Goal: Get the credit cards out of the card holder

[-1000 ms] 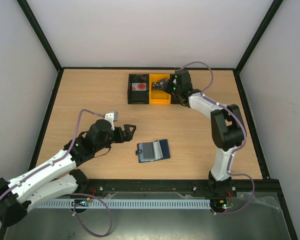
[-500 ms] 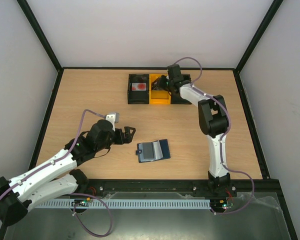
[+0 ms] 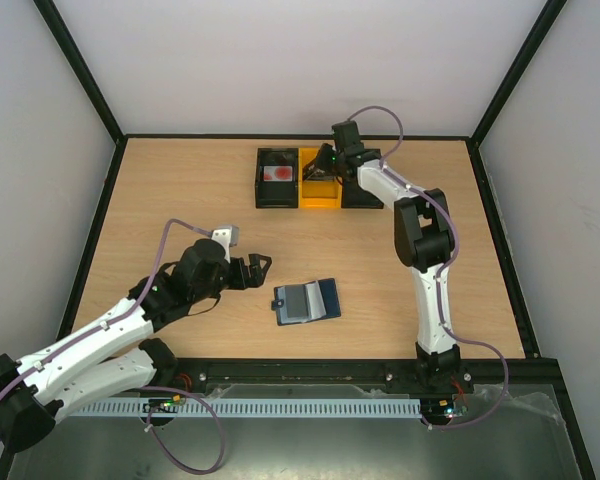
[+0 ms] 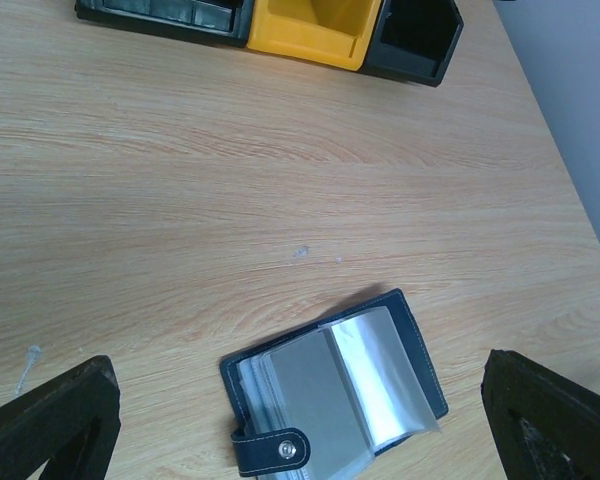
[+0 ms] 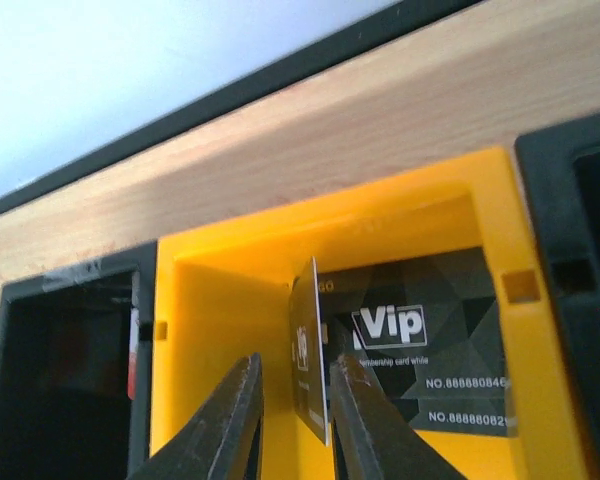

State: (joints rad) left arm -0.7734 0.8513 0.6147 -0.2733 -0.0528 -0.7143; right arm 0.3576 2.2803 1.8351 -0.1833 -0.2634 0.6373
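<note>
The card holder (image 3: 307, 300) lies open on the table, dark navy with pale clear pockets and a snap tab; it also shows in the left wrist view (image 4: 335, 390). My left gripper (image 3: 263, 265) hovers open just left of it, wide fingers either side (image 4: 300, 410). Far back, my right gripper (image 3: 325, 168) reaches into the yellow bin (image 3: 320, 197). Its jaws stand slightly apart around a dark credit card (image 5: 308, 350) on edge, with a gap at the left finger. A black "Vip" card (image 5: 430, 340) lies flat in the bin (image 5: 215, 300).
A black box (image 3: 277, 190) left of the yellow bin holds a pale card with a red patch (image 3: 278, 172). Another black box (image 3: 362, 195) sits to the right. The black frame rail runs behind the bins.
My right gripper has swung left over the yellow bin and its jaws have parted from the dark card. The left arm and the card holder have not moved.
</note>
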